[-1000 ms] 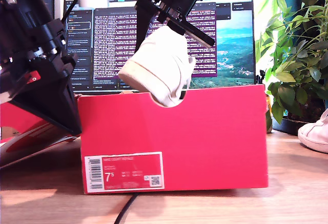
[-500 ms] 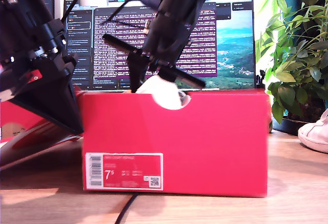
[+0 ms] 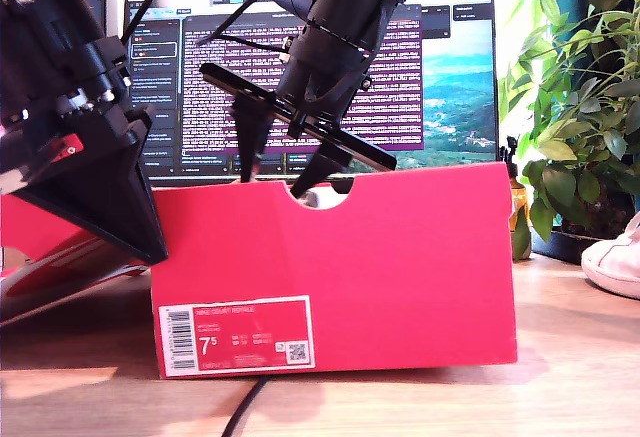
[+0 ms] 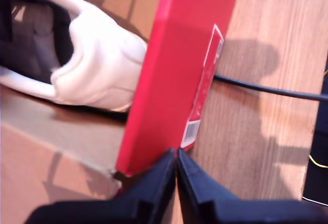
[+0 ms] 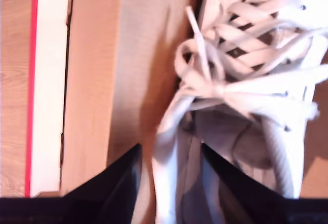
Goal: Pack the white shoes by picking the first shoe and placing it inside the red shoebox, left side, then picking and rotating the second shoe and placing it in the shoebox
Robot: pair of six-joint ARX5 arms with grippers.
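My second claw (image 5: 166, 180), jaws parted around the collar, reaches down into the red shoebox (image 3: 400, 267) where a white sneaker (image 5: 246, 96) lies inside. My first claw (image 4: 177, 175) is pinched closed, hovering just above the shoebox's near wall, at the exterior view's left. Another white sneaker (image 3: 615, 257) sits on the bench (image 3: 580, 377), far to the exterior view's right.

the white barcode label (image 3: 236, 336) on the front wall of the bright red cardboard shoebox (image 3: 420, 267) reads a large "7.5" beside a barcode, with a qr code; its smaller print is too fine to read.
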